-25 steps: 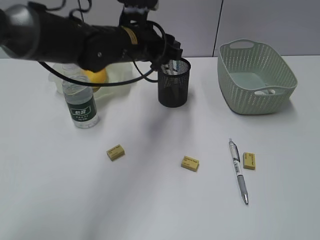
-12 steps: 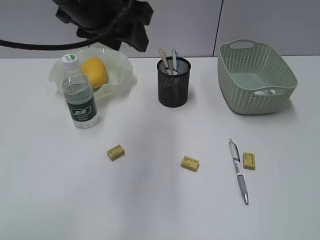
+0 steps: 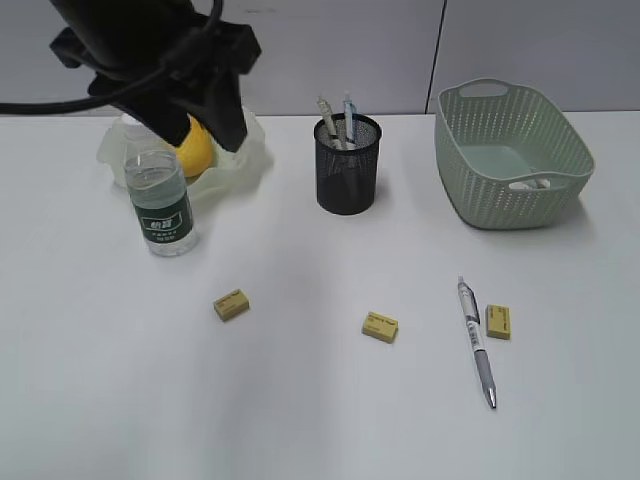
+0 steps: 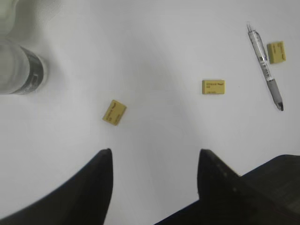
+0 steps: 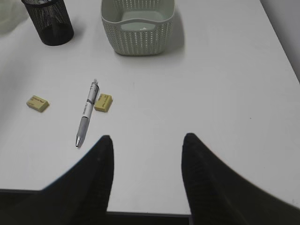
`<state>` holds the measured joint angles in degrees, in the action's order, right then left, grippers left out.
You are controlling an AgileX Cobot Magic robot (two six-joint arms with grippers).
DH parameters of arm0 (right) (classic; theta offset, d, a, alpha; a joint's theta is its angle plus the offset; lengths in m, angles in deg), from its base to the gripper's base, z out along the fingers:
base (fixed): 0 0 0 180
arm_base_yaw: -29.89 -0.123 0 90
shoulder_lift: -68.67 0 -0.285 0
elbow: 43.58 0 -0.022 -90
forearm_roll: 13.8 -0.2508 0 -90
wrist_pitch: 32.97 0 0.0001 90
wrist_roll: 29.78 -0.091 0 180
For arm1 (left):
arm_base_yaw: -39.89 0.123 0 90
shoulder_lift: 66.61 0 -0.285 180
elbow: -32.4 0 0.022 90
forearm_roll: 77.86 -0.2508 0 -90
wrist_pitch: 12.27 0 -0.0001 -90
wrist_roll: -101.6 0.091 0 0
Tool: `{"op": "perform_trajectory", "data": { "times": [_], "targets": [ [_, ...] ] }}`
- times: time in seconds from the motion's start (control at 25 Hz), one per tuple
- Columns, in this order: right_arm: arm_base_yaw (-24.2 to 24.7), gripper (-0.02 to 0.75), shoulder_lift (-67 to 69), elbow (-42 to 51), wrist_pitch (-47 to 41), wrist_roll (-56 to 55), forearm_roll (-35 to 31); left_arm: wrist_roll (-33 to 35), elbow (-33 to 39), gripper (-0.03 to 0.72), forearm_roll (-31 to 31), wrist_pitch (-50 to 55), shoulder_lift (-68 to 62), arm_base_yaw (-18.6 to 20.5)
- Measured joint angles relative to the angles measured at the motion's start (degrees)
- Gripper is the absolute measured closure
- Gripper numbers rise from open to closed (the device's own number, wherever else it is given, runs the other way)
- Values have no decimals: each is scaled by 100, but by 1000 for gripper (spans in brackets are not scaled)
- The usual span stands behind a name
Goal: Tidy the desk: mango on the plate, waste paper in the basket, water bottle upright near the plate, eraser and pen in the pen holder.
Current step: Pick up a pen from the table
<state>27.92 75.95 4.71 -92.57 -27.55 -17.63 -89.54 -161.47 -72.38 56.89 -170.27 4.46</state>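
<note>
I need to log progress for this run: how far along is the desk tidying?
Looks done: mango on the plate, water bottle upright beside it, two pens in the pen holder. In hand: nothing; left gripper and right gripper are open and empty. Left: three erasers and the pen on the table.

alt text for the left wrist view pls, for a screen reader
Open black left gripper held empty above a white table, where three small yellow rectangular erasers and a grey-and-white pen lie apart. A clear plastic water bottle with dark label stands at the left edge.
</note>
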Motion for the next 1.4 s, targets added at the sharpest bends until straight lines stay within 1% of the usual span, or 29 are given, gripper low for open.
{"op": "perform_trajectory", "data": {
  "times": [0.12, 0.2, 0.36, 0.44, 0.48, 0.6, 0.68, 0.84, 0.92, 1.0, 1.12, 1.16, 1.24, 1.4],
  "targets": [
    [0, 353, 0, 0, 0, 0, 0, 0, -99, 249, 25, 46, 6, 392],
    [0, 353, 0, 0, 0, 0, 0, 0, -104, 249, -37, 47, 11, 839],
    [0, 353, 0, 0, 0, 0, 0, -18, -104, 249, -379, 47, 11, 1737],
    [0, 353, 0, 0, 0, 0, 0, -23, -104, 249, -476, 47, 5, 2127],
    [0, 353, 0, 0, 0, 0, 0, -17, -104, 249, -489, 47, -10, 2318],
    [0, 353, 0, 0, 0, 0, 0, 114, -104, 249, -495, 52, -91, 2725],
    [0, 353, 0, 0, 0, 0, 0, 135, -104, 249, -547, 52, -118, 2837],
    [0, 353, 0, 0, 0, 0, 0, 270, -99, 247, -618, 52, -118, 2851],
    [0, 353, 0, 0, 0, 0, 0, 358, 23, 232, -621, 35, -73, 2851],
    [0, 353, 0, 0, 0, 0, 0, 406, 365, 187, -621, 21, 57, 2851],
    [0, 353, 0, 0, 0, 0, 0, 412, 945, 89, -621, -126, 352, 2851],
    [0, 353, 0, 0, 0, 0, 0, 412, 1128, 76, -623, -150, 469, 2851],
    [0, 353, 0, 0, 0, 0, 0, 412, 1441, 65, -642, -165, 709, 2851],
    [0, 353, 0, 0, 0, 0, 0, 412, 1985, 78, -657, -190, 1372, 2851]
  ]
}}
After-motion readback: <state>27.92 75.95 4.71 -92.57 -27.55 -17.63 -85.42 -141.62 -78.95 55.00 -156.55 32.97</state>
